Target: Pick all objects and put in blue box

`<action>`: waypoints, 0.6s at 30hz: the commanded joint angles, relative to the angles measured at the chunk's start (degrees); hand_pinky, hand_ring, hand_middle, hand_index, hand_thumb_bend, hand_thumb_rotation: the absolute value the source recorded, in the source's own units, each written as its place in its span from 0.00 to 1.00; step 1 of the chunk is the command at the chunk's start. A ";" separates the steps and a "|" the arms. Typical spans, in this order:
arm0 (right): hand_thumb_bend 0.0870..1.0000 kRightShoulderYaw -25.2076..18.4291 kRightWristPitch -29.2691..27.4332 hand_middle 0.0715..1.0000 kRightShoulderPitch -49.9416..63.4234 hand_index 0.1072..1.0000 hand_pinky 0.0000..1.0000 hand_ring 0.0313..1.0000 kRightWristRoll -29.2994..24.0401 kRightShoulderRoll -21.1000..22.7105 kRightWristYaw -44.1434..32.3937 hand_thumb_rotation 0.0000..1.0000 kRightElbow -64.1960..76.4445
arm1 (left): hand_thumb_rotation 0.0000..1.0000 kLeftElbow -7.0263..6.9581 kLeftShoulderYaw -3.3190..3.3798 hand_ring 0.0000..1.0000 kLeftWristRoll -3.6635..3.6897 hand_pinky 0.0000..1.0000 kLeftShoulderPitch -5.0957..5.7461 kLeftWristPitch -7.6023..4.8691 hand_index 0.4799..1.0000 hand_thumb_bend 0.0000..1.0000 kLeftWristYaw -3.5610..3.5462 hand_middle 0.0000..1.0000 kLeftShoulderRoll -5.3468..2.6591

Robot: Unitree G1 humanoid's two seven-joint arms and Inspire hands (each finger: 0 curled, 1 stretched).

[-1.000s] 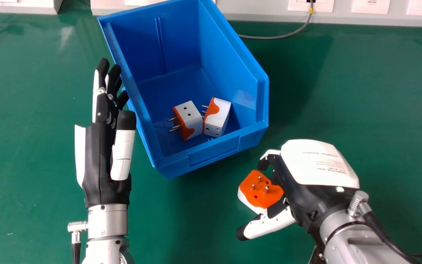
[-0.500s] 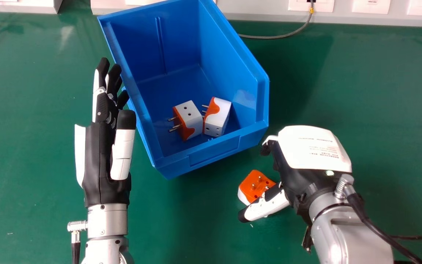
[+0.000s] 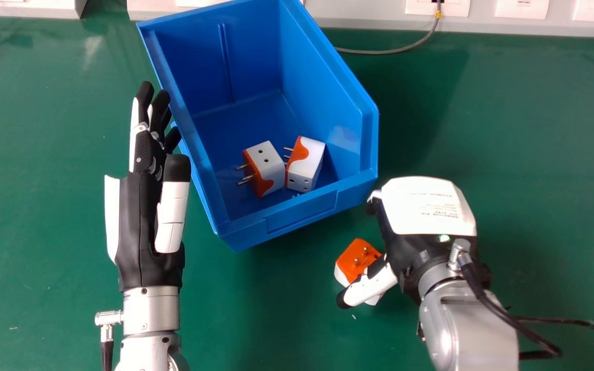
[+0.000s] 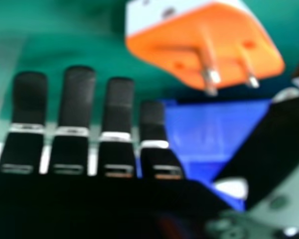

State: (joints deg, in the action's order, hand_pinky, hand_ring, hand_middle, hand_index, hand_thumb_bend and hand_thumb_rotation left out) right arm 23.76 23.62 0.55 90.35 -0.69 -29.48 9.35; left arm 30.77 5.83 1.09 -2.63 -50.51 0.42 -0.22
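Observation:
Two white-and-orange plug adapters (image 3: 266,167) lie side by side in the blue box (image 3: 302,212). A third adapter (image 3: 355,260) rests on the table just outside the box's near right corner, its orange pin face up. My right hand (image 3: 426,206) is over the table right beside it, thumb crossing in front of part of it. In the right hand view the fingers of my right hand (image 4: 77,107) are straight, and the adapter (image 4: 209,45) lies beyond them, not gripped. My left hand (image 3: 145,221) is open along the box's left side, holding nothing.
The green table (image 3: 44,129) spreads around the box. A grey cable (image 3: 390,52) runs behind the box to a socket strip (image 3: 359,15) along the far edge. A black cable hangs from the right wrist.
My right hand has shifted forward and then left, its thumb now covering part of the adapter on the table. The adapter and the left hand have stayed in place.

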 commanded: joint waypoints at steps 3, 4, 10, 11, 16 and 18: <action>0.99 0.75 1.48 0.61 -3.13 0.72 0.40 0.49 -1.16 0.37 1.37 0.40 -2.83 | 0.92 -0.86 -0.34 0.97 -0.19 0.94 -0.34 -0.74 0.94 0.92 -0.18 0.97 -0.07; 0.99 1.09 1.64 0.61 -3.45 0.72 0.39 0.48 -1.17 0.63 1.60 0.41 -3.51 | 0.92 -0.92 -0.32 0.97 -0.39 0.94 -0.31 -0.73 0.94 0.92 -0.02 0.97 -0.07; 1.00 2.58 2.69 0.61 -4.74 0.73 0.37 0.47 -3.56 1.37 1.81 0.40 -6.23 | 0.92 -1.07 -0.38 0.96 -0.21 0.94 -0.27 -0.69 0.94 0.93 -0.12 0.97 -0.13; 1.00 2.98 2.65 0.60 -4.86 0.73 0.36 0.46 -3.61 1.69 2.00 0.41 -6.48 | 0.92 -1.02 -0.36 0.96 -0.19 0.94 -0.34 -0.67 0.94 0.93 -0.11 0.97 -0.11; 0.99 4.06 2.90 0.58 -5.32 0.73 0.34 0.43 -5.53 2.52 2.33 0.40 -7.53 | 0.92 -0.81 -0.36 0.96 -0.26 0.94 -0.52 -0.60 0.94 0.92 -0.15 0.97 -0.01; 0.98 4.80 3.21 0.58 -5.37 0.73 0.36 0.44 -5.59 2.91 2.90 0.40 -7.89 | 0.92 -0.86 -0.41 0.96 -0.30 0.94 -0.52 -0.53 0.94 0.93 -0.19 0.97 0.03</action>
State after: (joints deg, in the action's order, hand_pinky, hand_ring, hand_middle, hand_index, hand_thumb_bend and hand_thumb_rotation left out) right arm 27.53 26.91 -4.57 85.55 2.03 -26.41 2.10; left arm 30.77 5.87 1.08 -2.63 -50.51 0.49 -0.15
